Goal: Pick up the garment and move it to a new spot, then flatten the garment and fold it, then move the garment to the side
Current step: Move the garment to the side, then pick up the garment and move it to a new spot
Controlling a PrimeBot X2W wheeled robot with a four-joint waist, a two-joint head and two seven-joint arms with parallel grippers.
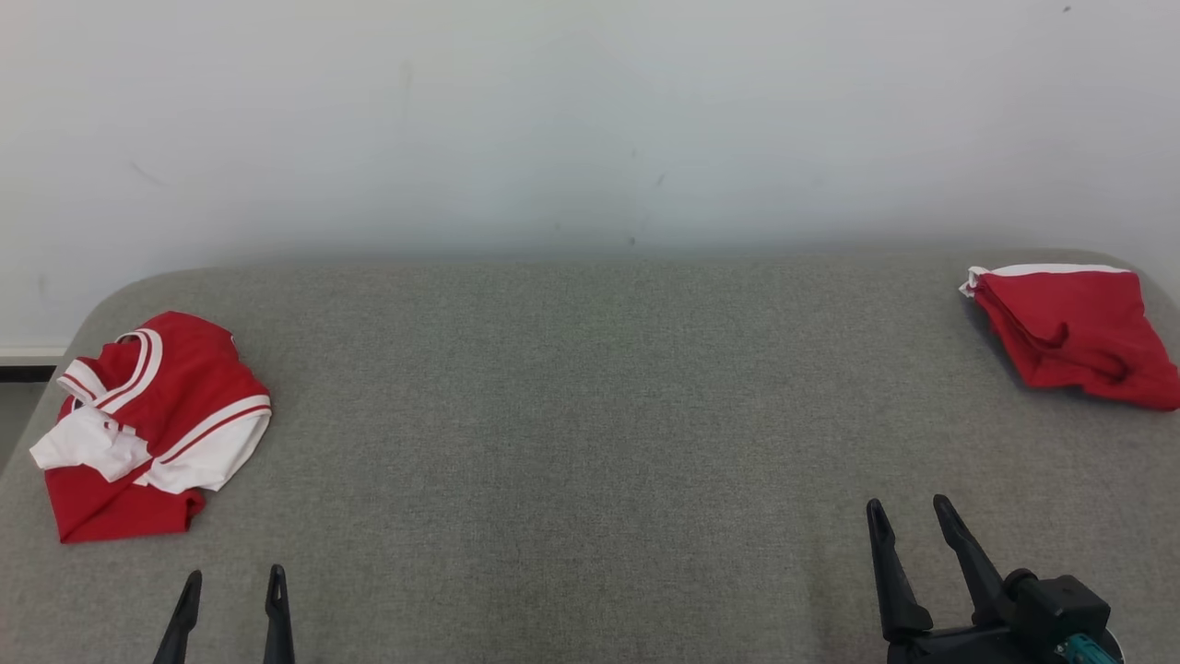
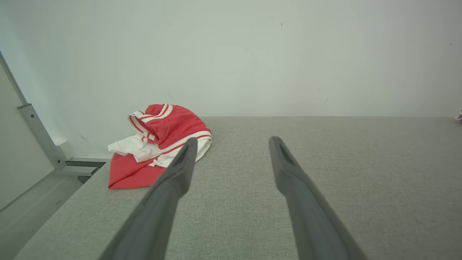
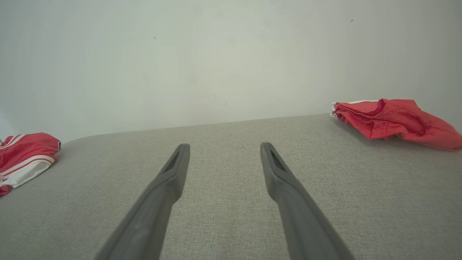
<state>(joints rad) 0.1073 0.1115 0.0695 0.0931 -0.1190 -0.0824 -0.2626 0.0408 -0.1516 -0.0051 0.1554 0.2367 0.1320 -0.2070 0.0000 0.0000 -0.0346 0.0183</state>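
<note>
Jersey [image 1: 157, 424], red with white trim and stripes, lies crumpled in a heap at the far left of grey fabric table [image 1: 590, 415], close to its left edge. Not flat, not folded. Left gripper [image 1: 233, 579] hovers above the table at the near edge, just right of the jersey and short of it. No contact, jaws apart, nothing between them. Right gripper [image 1: 908, 507] hovers above the table at the near right, jaws apart too, holding nothing, well apart from both garments. Red garment [image 1: 1074, 332] with a white edge lies in the far right corner in layers. It looks roughly folded and set aside.

Judgement: of 2 garments, 1 looks finished and the jersey looks untouched. For the jersey all steps are left: pick up, move to new spot, flatten, fold, move to side. Cannot tell for sure which garment the task means; the heap on the left is the better guess.

Containers: no bin or basket in use, both garments lie straight on the table cloth.
</note>
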